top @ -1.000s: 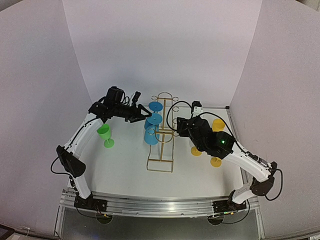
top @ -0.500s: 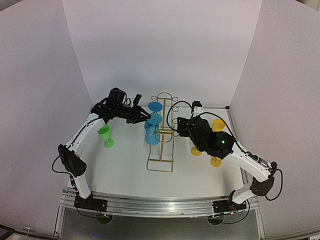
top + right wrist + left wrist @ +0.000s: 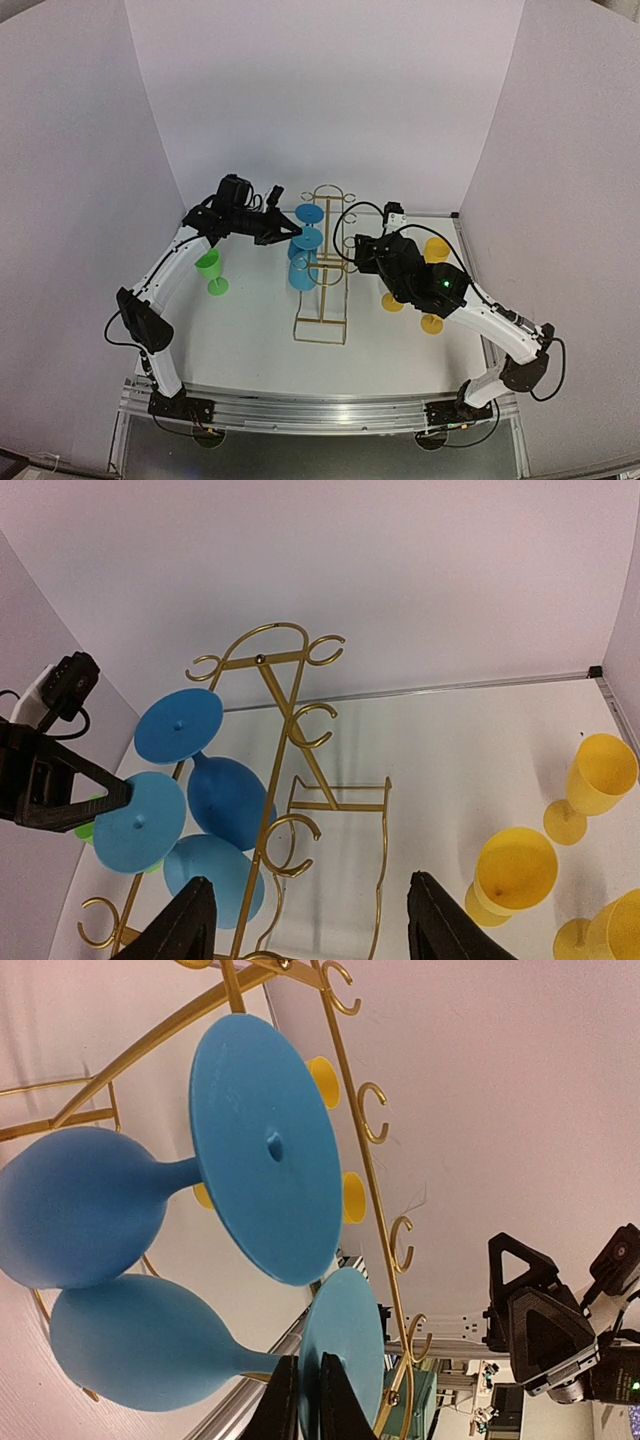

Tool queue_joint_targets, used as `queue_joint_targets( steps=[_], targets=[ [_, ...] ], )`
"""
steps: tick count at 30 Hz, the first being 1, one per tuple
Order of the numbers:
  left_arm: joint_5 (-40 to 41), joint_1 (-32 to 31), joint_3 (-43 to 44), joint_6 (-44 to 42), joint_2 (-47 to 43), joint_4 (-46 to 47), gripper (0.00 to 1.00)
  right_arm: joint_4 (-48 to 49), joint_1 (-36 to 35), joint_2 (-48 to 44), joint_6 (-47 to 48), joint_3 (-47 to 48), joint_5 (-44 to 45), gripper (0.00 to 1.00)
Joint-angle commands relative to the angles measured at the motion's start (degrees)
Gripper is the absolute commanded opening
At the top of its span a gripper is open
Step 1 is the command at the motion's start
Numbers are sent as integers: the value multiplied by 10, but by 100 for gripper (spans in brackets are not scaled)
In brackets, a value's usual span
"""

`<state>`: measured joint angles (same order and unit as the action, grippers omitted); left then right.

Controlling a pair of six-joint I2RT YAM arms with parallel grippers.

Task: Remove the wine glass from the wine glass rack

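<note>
The gold wire wine glass rack [image 3: 321, 318] stands mid-table, with two blue wine glasses hanging bowl-down on its left side. My left gripper [image 3: 305, 1368] is shut on the edge of the lower, lighter blue wine glass's foot [image 3: 352, 1345]; its bowl [image 3: 140, 1342] hangs to the left. From above, that left gripper [image 3: 296, 233] sits at the rack's left side. The darker blue glass [image 3: 265, 1145] hangs just above it. My right gripper [image 3: 315, 912] is open with nothing between its fingers, facing the rack [image 3: 268, 770] from the right, and seen from above [image 3: 353, 248].
A green glass [image 3: 212, 270] stands upright on the table left of the rack. Several yellow glasses [image 3: 515, 868] stand on the table to the right, under my right arm. White walls close in the back and both sides.
My left gripper's fingers have closed onto the edge of the lower blue glass's foot. The right arm has barely moved.
</note>
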<state>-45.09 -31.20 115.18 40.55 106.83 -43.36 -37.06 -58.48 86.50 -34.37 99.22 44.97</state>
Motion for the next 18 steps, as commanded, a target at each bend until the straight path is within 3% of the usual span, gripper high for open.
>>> queue_joint_targets(
  steps=[1, 7, 18],
  targets=[
    [3, -2, 15, -1, -4, -3, 5, -1, 0, -11, -4, 0, 2, 60],
    [-2, -2, 10, 2, -14, -6, 0, -1, 0, -11, -2, 3, 2, 59],
    [-28, 10, -24, 40, -30, 6, 0, -1, 0, -8, -1, 9, 0, 59]
  ],
)
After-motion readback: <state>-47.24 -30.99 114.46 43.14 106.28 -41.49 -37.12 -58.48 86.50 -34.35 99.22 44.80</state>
